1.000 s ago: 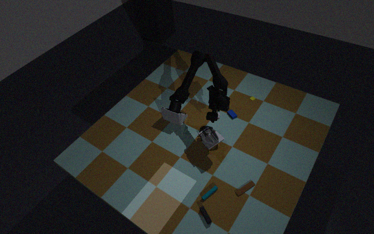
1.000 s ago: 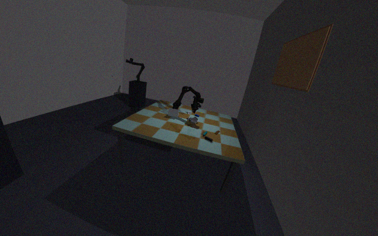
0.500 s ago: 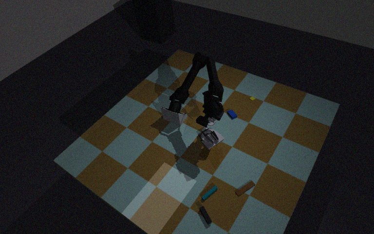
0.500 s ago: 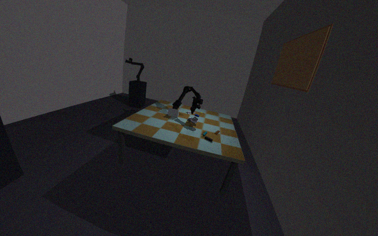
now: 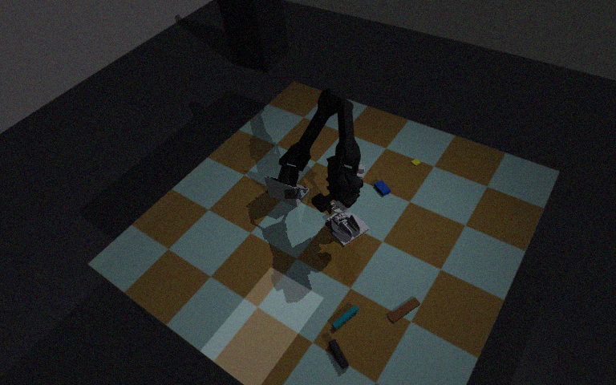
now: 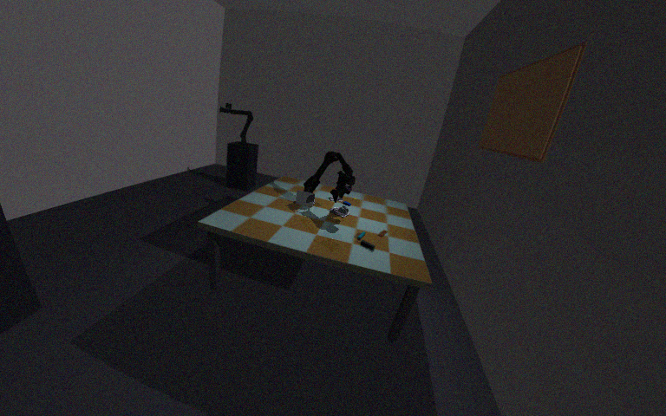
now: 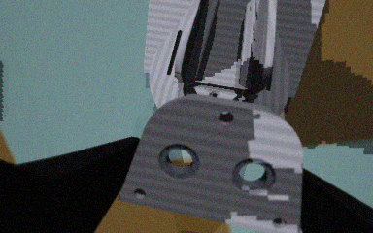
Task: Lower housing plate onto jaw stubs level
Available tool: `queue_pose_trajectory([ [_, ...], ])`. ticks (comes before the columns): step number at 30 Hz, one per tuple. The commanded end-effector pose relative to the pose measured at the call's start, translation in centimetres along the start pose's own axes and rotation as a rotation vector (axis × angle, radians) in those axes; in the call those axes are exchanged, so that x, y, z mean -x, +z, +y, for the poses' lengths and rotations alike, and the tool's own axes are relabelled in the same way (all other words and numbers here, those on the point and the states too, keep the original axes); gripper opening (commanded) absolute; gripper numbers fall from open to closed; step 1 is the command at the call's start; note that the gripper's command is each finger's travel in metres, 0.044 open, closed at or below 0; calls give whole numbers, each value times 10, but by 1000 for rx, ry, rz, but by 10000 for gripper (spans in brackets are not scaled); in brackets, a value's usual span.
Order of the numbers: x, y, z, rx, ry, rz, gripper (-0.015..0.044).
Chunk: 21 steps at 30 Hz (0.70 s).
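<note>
My gripper (image 5: 334, 204) (image 7: 218, 167) is shut on the grey housing plate (image 5: 338, 207) (image 7: 209, 128), which has rounded corners and two large holes. In the wrist view black fingers flank the plate at left and right. The pale base with the two jaws (image 5: 346, 224) (image 6: 339, 211) (image 7: 224, 44) stands on the checkered table. The held plate is beside the base's rear end in the top view and overlaps its lower end in the wrist view. I cannot tell the gap between them. The plate covers the jaw stubs and pins in the wrist view.
A blue block (image 5: 382, 187) and yellow piece (image 5: 415, 161) lie behind, with a small pale part (image 5: 361, 170) beside the arm. Teal (image 5: 345, 317), brown (image 5: 403, 310) and dark (image 5: 338, 353) pieces lie in front. The arm's grey mount (image 5: 277, 189) is left.
</note>
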<state>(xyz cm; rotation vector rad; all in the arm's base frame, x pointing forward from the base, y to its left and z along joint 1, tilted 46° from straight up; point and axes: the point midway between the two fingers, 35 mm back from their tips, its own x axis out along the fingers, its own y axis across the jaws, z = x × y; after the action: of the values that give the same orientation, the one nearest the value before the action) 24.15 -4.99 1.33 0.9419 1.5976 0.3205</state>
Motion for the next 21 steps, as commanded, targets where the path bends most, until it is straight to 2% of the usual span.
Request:
queue_pose_trajectory([
  [1,0,0,-2,-12,-2,0,351],
  [21,0,-2,-1,-12,-2,0,351],
])
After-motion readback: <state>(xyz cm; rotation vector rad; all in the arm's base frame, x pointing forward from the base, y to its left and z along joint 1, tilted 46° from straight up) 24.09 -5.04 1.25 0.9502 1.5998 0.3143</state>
